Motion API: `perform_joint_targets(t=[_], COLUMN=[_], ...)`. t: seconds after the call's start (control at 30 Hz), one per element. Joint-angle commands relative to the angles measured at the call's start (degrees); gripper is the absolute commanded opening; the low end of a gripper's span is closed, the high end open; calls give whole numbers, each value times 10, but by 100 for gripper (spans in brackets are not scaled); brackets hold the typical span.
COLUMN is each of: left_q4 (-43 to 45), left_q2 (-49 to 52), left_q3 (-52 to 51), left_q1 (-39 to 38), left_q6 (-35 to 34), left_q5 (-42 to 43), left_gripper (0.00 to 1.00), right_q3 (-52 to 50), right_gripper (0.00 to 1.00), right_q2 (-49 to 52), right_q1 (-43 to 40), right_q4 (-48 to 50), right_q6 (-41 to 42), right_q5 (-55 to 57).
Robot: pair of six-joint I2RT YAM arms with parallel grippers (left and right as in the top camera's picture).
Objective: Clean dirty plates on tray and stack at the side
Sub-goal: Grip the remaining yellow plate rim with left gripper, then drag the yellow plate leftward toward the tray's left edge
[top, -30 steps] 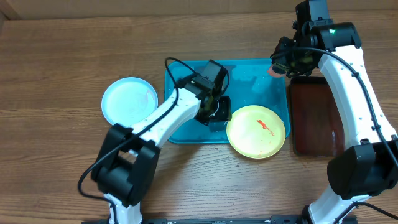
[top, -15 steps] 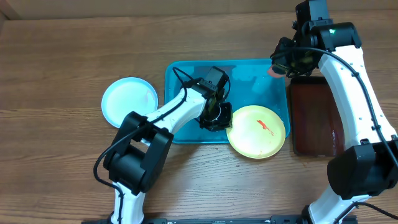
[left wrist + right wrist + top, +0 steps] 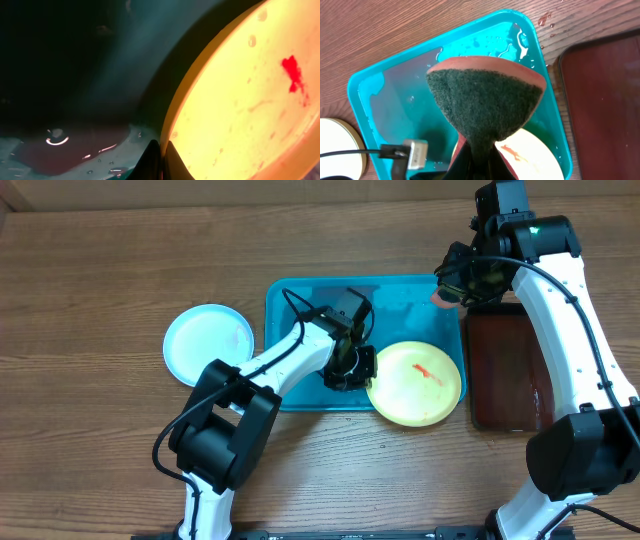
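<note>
Observer: Fingers of the left gripper (image 3: 161, 159) are pinched narrow on the rim of the yellow plate (image 3: 240, 100), low in the wrist view. The rim runs right between them.

Operator: And against a second ago?

Observer: The left arm has reached further in. The plate (image 3: 415, 383) has slid a little up and right in the overhead frame. It lies over the lower right corner of the teal tray (image 3: 330, 280), its lower edge overhanging the rim. The grasp seems made. Whether the plate is lifted cannot be told.

Operator: Is it dirty?

Observer: Yes, the red smear (image 3: 425, 371) sits near its middle, unwiped. Scrubbing looks like the step to come.

Operator: What of the right side?

Observer: Farther up, the right gripper (image 3: 445, 290) hangs over the tray's upper right corner. Its fingers are clamped on a sponge (image 3: 487, 97), green pad showing. It has not moved in that second.

Operator: Other plates?

Observer: The blue-white plate (image 3: 208, 343) rests on the table (image 3: 100, 260) left of the tray and looks clean. A dark brown-red tray (image 3: 510, 370) lies at the right. No third plate is in view.
</note>
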Motion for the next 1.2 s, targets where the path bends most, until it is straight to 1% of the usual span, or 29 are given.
perform_joint_targets(t=[0.0, 0.1, 0.17, 0.2, 0.23, 0.3, 0.37, 0.47, 0.67, 0.8, 0.87, 0.9, 0.93, 1.0, 1.07, 1.13, 1.17], left_q4=[2, -13, -24, -34, -43, -59, -73, -71, 16, 49, 61, 65, 67, 66, 54, 13, -22], left_q2=[3, 3, 3, 3, 3, 3, 4, 4, 4, 4, 4, 4, 4, 4, 4, 4, 4], left_q3=[47, 82, 107, 125, 133, 138, 136, 117, 55, 50, 50, 50, 50, 51, 53, 64, 73], left_q1=[16, 22, 26, 30, 33, 40, 46, 55, 71, 86, 93, 97, 101, 106, 113, 122, 130], left_q6=[37, 65, 111, 170, 195, 241, 269, 317, 435, 464, 468, 470, 470, 466, 435, 381, 332], left_q5=[-6, -50, -83, -115, -139, -191, -238, -292, -297, -297, -297, -297, -295, -292, -281, -255, -228], left_gripper=[4, 4, 4, 4, 4, 4, 4, 4, 4, 4, 17, 31, 40, 51, 58, 60, 59], right_q3=[3, 3, 3, 3, 3, 3, 3, 3, 3, 3, 3, 3, 3, 3, 2, 2, 2], right_gripper=[4, 4, 4, 4, 4, 4, 4, 4, 4, 4, 4, 4, 4, 4, 4, 4, 4], right_q2=[-3, -3, -3, -3, -3, -3, -3, -3, -3, -3, -3, -3, -3, -3, -3, -3, -3], right_q1=[1, 1, 1, 1, 1, 2, 2, 2, 2, 2, 2, 2, 2, 2, 2, 2, 2], right_q4=[1, 1, 1, 1, 1, 1, 1, 2, 4, 6, 5, 5, 5, 5, 6, 5, 5], right_q6=[-4, -4, -4, -4, -4, -4, -4, -4, -4, -4, -4, -4, -4, -4, -4, -4, -4], right_q5=[3, 3, 3, 3, 3, 3, 3, 3, 3, 3, 3, 3, 3, 3, 3, 3, 3])
